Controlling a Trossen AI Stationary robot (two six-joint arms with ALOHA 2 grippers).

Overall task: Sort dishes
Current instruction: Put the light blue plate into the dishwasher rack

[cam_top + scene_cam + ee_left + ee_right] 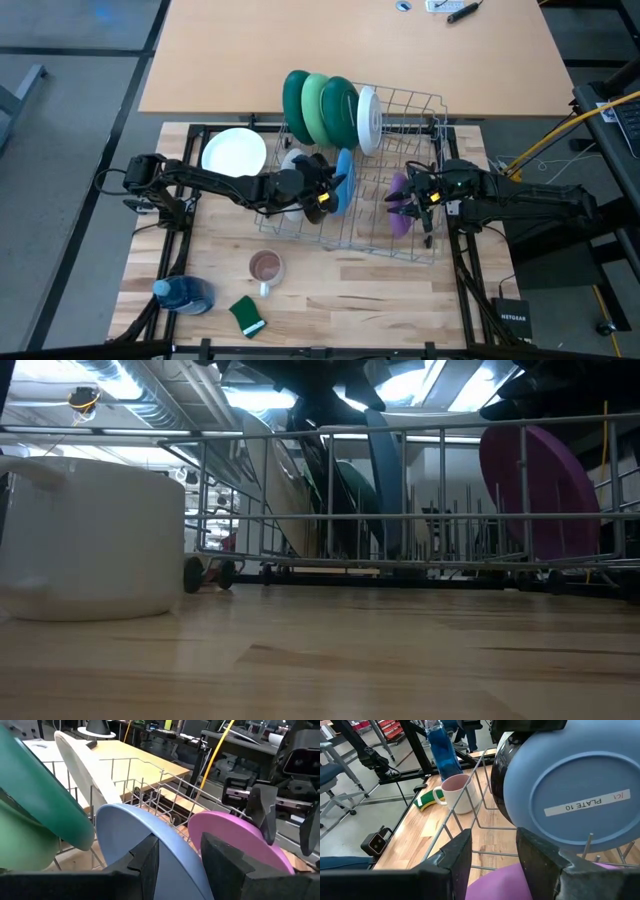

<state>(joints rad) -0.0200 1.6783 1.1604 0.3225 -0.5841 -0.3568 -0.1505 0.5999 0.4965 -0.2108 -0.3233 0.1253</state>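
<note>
A wire dish rack holds three green plates and a white plate on edge at its far side. A blue plate stands on edge in the middle, with my left gripper part open at it. Behind it is a black plate. A purple plate stands on edge at the right. My right gripper hangs open over its top rim, both fingers reaching across above it. Another white plate lies flat on the table left of the rack. My left gripper is part open at the blue plate's upper rim, coming about level from the table's left. The plate stands on edge inside the rack, its lower part down among the wire tines.
Near the front edge stand a mug with brown inside, a blue bottle and a green sponge. The near half of the rack holds plates too. A second tabletop lies beyond.
</note>
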